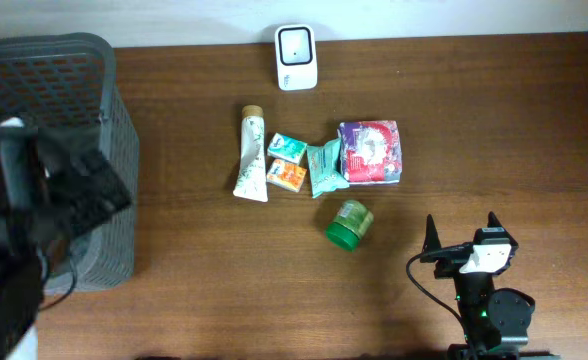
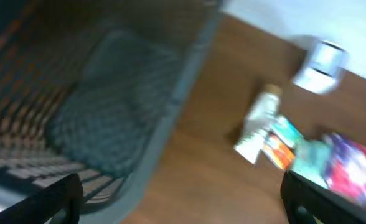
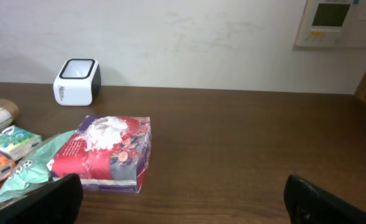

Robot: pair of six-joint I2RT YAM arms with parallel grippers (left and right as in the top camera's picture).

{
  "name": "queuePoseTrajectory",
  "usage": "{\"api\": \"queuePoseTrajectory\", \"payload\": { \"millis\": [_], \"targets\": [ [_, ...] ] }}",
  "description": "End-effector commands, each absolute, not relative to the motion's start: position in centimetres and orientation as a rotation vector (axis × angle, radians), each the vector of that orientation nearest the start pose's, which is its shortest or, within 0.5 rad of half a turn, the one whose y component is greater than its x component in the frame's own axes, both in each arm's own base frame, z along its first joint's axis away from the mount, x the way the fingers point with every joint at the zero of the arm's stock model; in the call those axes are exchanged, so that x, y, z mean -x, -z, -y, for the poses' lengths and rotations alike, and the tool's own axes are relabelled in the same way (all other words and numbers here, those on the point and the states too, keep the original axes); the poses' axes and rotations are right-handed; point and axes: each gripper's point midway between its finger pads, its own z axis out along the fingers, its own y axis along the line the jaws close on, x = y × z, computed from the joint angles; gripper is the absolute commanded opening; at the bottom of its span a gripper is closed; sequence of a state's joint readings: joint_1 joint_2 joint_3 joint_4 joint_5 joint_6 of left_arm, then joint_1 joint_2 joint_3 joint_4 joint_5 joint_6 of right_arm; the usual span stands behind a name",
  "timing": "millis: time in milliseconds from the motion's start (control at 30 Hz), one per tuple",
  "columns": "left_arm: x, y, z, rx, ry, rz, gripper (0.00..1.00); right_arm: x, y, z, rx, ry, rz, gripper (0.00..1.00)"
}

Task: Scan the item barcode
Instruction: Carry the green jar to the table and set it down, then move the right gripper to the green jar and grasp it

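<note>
While left fingers [image 2: 46, 199] and right fingers [image 3: 52, 199] gape empty, only overhead shows the jar [image 1: 349, 222].

Looks like a lab or office room dressed up as a mock shop checkout, not a real store. You've got a plain brown wooden table [image 1: 494, 120] pushed against a bare white wall [image 3: 189, 43] with a wall control panel [image 3: 340, 23] on it. A white desktop barcode scanner [image 1: 296, 57] sits at the back edge, with a grey mesh basket [image 1: 74, 60] off to one side. A few retail bits lie in the middle: a tube [image 1: 251, 155], a tissue pack [image 1: 371, 152], a green jar [image 1: 349, 223]. A robot arm [image 1: 489, 300] mounted at the table gives away the lab part.
</note>
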State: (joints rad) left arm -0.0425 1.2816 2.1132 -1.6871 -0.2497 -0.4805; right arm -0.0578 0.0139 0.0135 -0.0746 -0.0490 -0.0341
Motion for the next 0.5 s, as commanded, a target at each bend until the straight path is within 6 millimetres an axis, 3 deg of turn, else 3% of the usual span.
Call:
{"api": "queuePoseTrajectory", "payload": {
  "millis": [0,233,267,333,367,400,467],
  "targets": [
    [-21.5,-39.9,-8.6,0.971,-0.166,-2.222,0.99,-24.6,-15.6,0.5,0.018,0.028,-1.648,0.99],
    [-23.2,-36.5,-15.8,1.340,-0.166,-2.189,0.99,-24.6,-16.0,0.6,0.016,0.031,-1.633,0.99],
    [-23.4,-36.1,-15.9,1.348,-0.167,-2.204,0.99,-24.7,-16.6,-0.2,0.030,-0.022,-1.606,0.99],
    [-23.8,-35.6,-16.1,1.356,-0.163,-2.223,0.99,-23.0,-17.9,-7.1,0.172,-0.534,-1.569,0.99],
    [-23.9,-35.5,-16.1,1.357,-0.164,-2.226,0.99,-21.0,-19.9,-10.0,0.251,-0.790,-1.510,0.99],
    [-23.9,-35.5,-16.1,1.357,-0.164,-2.226,0.99,-20.5,-21.1,-10.5,0.264,-0.837,-1.467,0.99],
    [-24.1,-35.5,-15.7,1.351,-0.131,-2.231,0.99,-19.5,-25.9,-9.9,0.255,-0.834,-1.270,0.99]
  ]
}}
